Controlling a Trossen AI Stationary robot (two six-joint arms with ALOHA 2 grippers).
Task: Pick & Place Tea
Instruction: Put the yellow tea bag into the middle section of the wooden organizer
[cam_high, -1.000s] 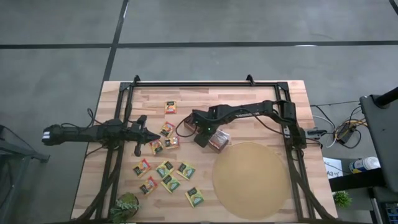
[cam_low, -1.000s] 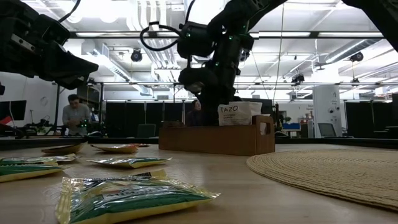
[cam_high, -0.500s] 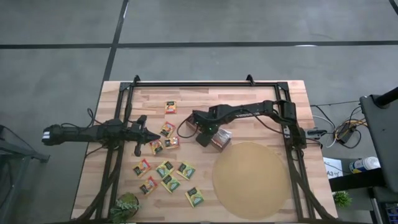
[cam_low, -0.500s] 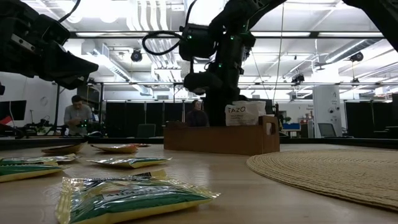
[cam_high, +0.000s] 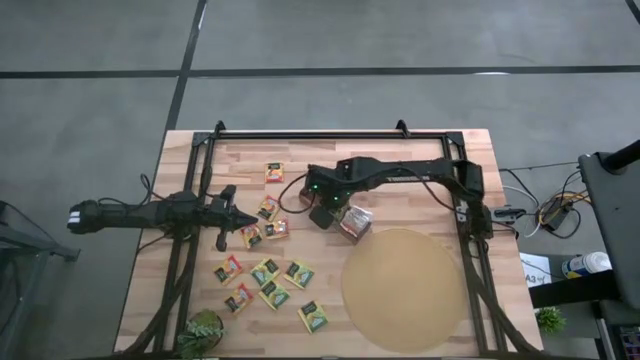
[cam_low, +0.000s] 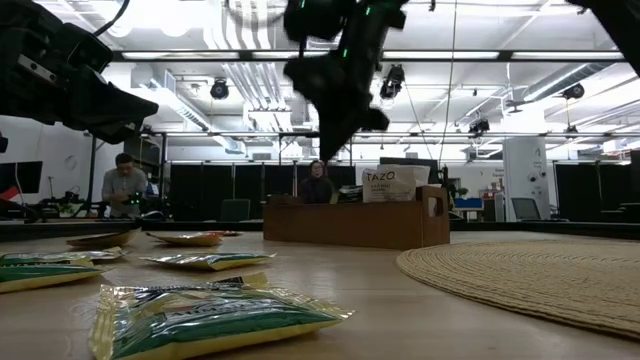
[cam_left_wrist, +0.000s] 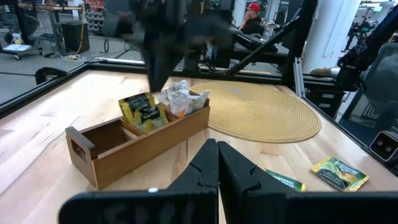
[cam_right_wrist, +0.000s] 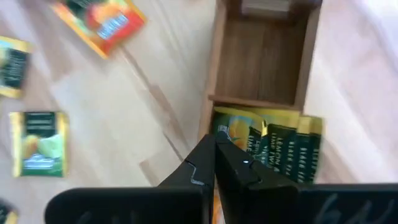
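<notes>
You have a pale wooden plank table under both arms, with a big round tan woven mat lying toward its right front. Just beside the mat's upper left edge sits the brown oblong wooden box, split into compartments: one end compartment shows bare wood, the next holds green-yellow sachets standing on edge, and a white-with-orange sachet stands in the one after. Your right gripper hangs above the box with its dark fingers pressed together, nothing between them. Your left gripper waits over the left half of the table, fingers likewise clenched and holding nothing. The loose tea lies flat on the boards to the left of the box: small square foil packets, some green-yellow with a dark label panel, some orange-red. One orange-red sachet sits alone toward the far edge, a few cluster near the left gripper's tip, and the others are scattered toward the front. From table height the nearest green-yellow packet looks puffed and crinkled.
</notes>
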